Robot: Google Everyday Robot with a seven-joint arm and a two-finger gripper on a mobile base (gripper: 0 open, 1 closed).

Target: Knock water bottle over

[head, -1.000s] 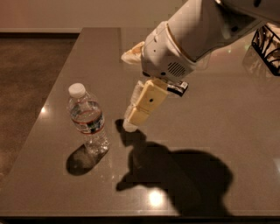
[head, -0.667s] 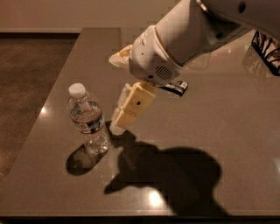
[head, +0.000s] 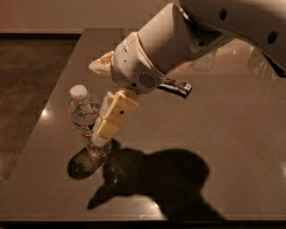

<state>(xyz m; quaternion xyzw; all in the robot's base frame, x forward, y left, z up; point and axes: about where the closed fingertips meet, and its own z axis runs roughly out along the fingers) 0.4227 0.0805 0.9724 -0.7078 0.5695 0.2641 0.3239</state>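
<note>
With one finger in front of the upright water bottle, not touching it, the gripper (head: 94, 103) hangs over the table (head: 232, 134), fingers apart.

table (head: 232, 134): dark glossy top | shadow (head: 178, 179): large, on table's near part | floor (head: 31, 89): dark, left | wall (head: 67, 13): pale, behind

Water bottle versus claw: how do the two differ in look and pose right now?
Look: the water bottle is clear ribbed plastic with a white cap; the claw is opaque cream.
Pose: the water bottle stands upright; the claw slants down to the left.
Support: the water bottle rests on the table; the claw hangs from the arm.
Shared: both are near the table's left side, the claw overlapping the water bottle's right flank in this view.
</note>
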